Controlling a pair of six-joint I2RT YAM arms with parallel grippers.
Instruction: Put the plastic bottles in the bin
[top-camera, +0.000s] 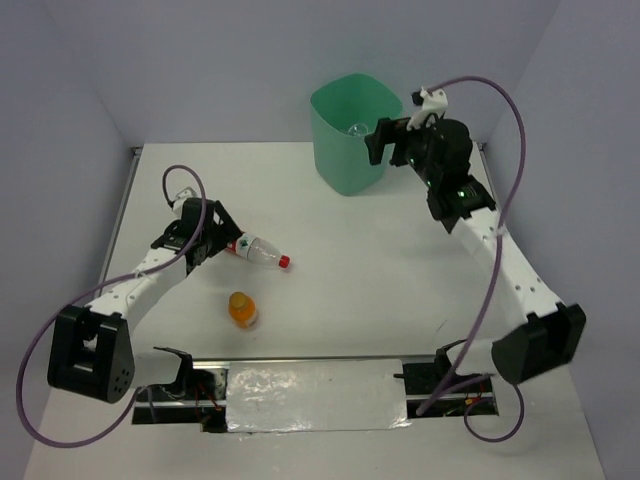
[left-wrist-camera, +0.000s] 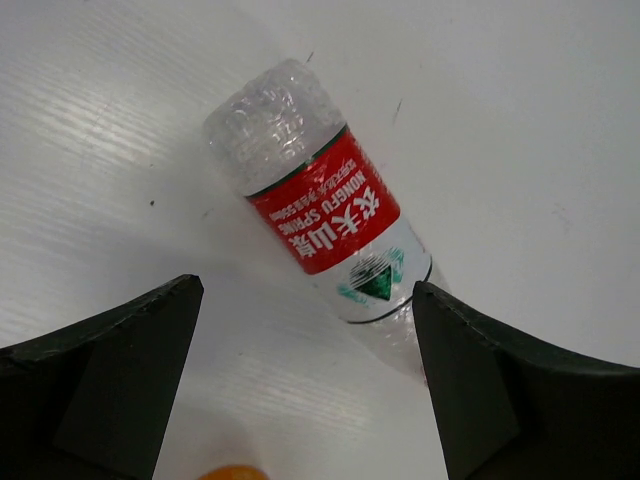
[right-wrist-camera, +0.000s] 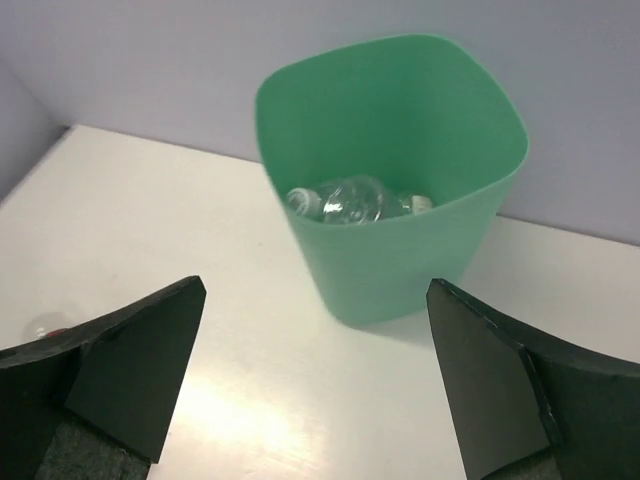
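Purple cable (top-camera: 512, 120) looping off each arm. Left claw (left-wrist-camera: 305, 390) spread wide, still above the red-label bottle (left-wrist-camera: 322, 215) lying flat left of centre on the tabletop (top-camera: 380, 270). Orange bottle (top-camera: 242, 310) close by, toward the near edge. Bin (right-wrist-camera: 400, 250) upright at the far edge, with clear bottles (right-wrist-camera: 345, 200) lying at its bottom. Right claw (right-wrist-camera: 315, 385) spread, holding nothing, by its right rim.

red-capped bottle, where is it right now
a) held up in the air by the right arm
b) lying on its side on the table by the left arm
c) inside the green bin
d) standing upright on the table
b: the red-capped bottle lies on its side on the white table, just in front of the left gripper, whose jaws stand open and do not grip it.
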